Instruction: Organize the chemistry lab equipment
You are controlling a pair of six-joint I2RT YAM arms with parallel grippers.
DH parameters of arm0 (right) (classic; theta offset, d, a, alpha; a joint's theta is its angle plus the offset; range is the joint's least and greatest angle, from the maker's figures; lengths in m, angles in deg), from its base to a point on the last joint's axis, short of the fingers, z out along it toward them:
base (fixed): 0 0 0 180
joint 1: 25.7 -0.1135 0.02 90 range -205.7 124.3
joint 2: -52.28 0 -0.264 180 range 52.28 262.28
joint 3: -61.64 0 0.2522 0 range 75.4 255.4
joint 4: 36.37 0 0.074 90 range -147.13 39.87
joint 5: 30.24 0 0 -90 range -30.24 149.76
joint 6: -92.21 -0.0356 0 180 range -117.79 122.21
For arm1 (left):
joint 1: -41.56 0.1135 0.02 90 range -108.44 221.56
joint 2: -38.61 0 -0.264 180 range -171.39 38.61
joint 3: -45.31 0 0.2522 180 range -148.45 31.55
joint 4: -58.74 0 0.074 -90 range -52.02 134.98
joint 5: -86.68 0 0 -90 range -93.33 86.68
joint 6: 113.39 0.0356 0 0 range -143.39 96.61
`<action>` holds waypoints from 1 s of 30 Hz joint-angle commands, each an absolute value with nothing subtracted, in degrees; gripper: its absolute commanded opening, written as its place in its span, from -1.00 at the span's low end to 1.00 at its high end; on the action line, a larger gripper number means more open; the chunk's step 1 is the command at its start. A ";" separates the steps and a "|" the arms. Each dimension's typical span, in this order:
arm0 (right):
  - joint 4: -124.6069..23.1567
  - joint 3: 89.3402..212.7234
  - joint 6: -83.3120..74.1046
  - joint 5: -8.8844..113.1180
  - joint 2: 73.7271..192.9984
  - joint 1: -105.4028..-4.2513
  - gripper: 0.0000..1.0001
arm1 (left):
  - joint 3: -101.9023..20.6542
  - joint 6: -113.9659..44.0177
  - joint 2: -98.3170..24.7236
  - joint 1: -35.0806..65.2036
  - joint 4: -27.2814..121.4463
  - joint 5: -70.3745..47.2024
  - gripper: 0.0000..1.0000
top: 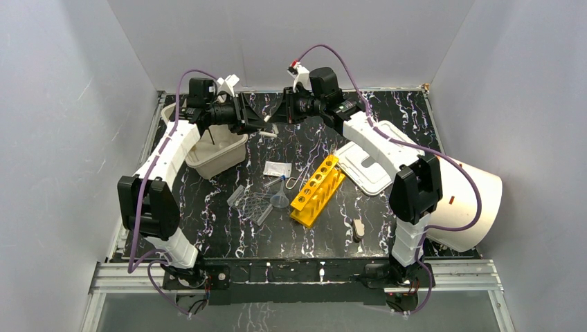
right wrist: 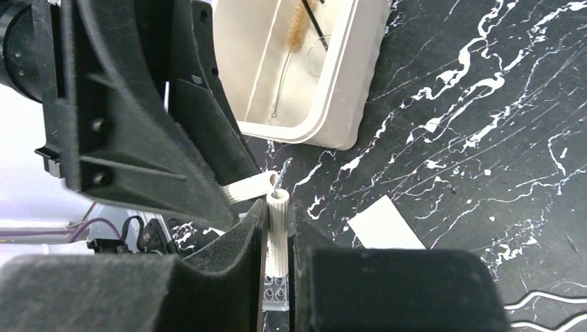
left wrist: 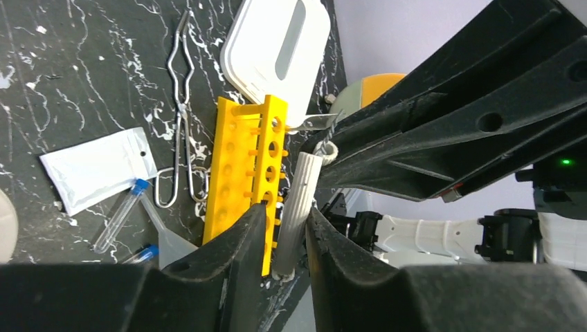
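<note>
My left gripper (top: 257, 122) and right gripper (top: 282, 115) meet tip to tip above the back middle of the table. The right is shut on a white ribbed handle; the left is still closing around another. The left wrist view shows the left gripper (left wrist: 285, 216) closing around one handle (left wrist: 299, 197), which has a wire at its top end. The right wrist view shows the right gripper (right wrist: 277, 211) clamping the other handle (right wrist: 278, 225), with the left's handle (right wrist: 250, 187) just beside it. The yellow tube rack (top: 318, 189) lies mid-table, with metal tongs (left wrist: 181, 117), a clear funnel (top: 280, 200) and blue-capped tubes (left wrist: 121, 214) beside it.
The beige bin (top: 211, 149) stands back left with a brush (right wrist: 299, 28) inside. Its white slotted lid (top: 370, 166) lies right of the rack. The big white cylinder (top: 471, 200) lies at the right edge. A white sachet (top: 277, 168) and a small brown item (top: 358, 228) lie on the table.
</note>
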State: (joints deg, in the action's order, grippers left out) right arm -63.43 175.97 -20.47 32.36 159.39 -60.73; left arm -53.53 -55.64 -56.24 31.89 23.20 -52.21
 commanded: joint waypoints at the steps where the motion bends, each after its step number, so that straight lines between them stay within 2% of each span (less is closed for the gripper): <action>1: -58.39 176.03 -20.55 28.59 156.54 -60.74 -0.81 | -53.00 -55.96 -54.67 31.55 24.22 -56.90 -0.65; 3: -58.10 176.09 -20.98 28.20 156.62 -60.77 -0.79 | -52.69 -55.59 -54.39 31.54 24.17 -56.93 -0.92; 4: -57.98 176.20 -21.18 27.97 156.76 -60.69 -0.74 | -52.74 -55.35 -54.35 31.55 24.13 -56.97 -1.00; 5: -58.00 176.21 -21.31 28.20 156.80 -60.65 -0.63 | -52.82 -55.07 -54.20 31.56 23.99 -56.68 -1.00; 9: -60.40 177.30 -21.76 31.27 156.45 -60.12 0.24 | -56.93 -49.02 -53.12 32.83 15.79 -43.80 -1.00; 10: -60.58 177.51 -22.07 31.60 156.08 -59.62 0.32 | -57.16 -48.45 -52.52 34.70 14.80 -41.52 -1.00; 20: -62.32 179.37 -23.66 33.10 156.38 -57.82 0.38 | -56.61 -46.62 -49.21 46.76 11.11 -33.72 -1.00; 30: -63.35 177.79 -24.02 34.53 157.13 -57.74 0.38 | -54.34 -46.38 -52.94 47.54 11.70 -25.57 -1.00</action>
